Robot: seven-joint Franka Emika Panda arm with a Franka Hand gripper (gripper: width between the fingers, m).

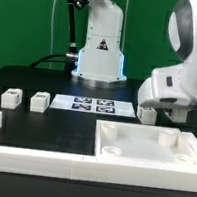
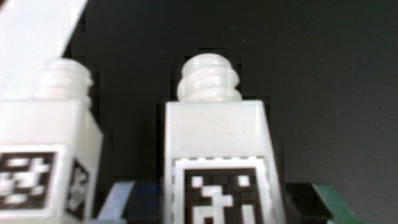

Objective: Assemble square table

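Note:
The white square tabletop, tray-like with a raised rim, lies at the front on the exterior view's right. Two tagged leg blocks stand at the exterior view's left, and a third leg block stands beside my gripper, which is low over the table. In the wrist view a leg with a threaded tip and a tag stands between my gripper's fingers. The jaws are closed on it. Another leg stands next to it.
The marker board lies flat in front of the robot base. A long white border rail runs along the front and up the exterior view's left side.

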